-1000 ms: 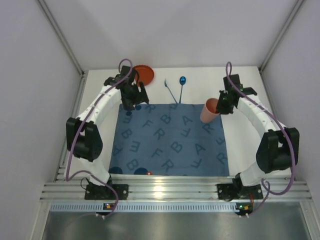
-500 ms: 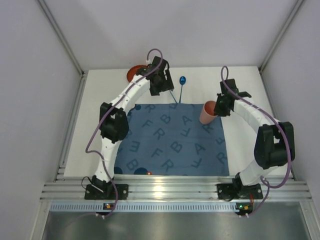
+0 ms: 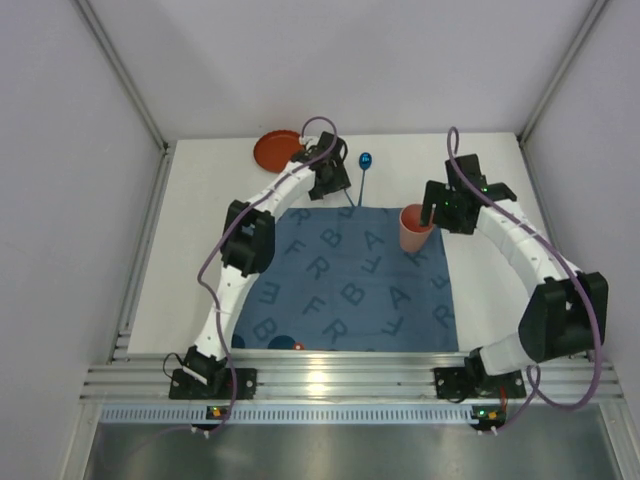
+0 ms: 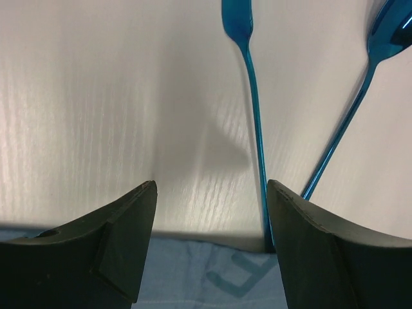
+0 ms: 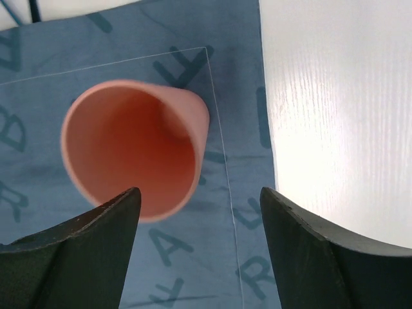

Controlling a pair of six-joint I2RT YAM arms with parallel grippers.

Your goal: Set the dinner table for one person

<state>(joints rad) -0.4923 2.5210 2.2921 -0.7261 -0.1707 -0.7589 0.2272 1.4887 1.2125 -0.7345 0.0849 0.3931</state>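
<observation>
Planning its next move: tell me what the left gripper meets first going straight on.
Likely the bare table between the left gripper's open jaws. The blue utensil handle lies by one tip and may get grazed.

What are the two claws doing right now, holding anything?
Left gripper: open, holding nothing, over the dinner table beside blue cutlery.
Right gripper: open, holding nothing; the pink cup stands close, ungripped.

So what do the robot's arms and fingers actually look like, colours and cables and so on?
Both the left arm and the right arm have white, rounded links joined by chunky black joint housings. A thin purple cable loops loosely along each arm. The left fingers and right fingers are plain matte black wedges, with no markings visible.
</observation>
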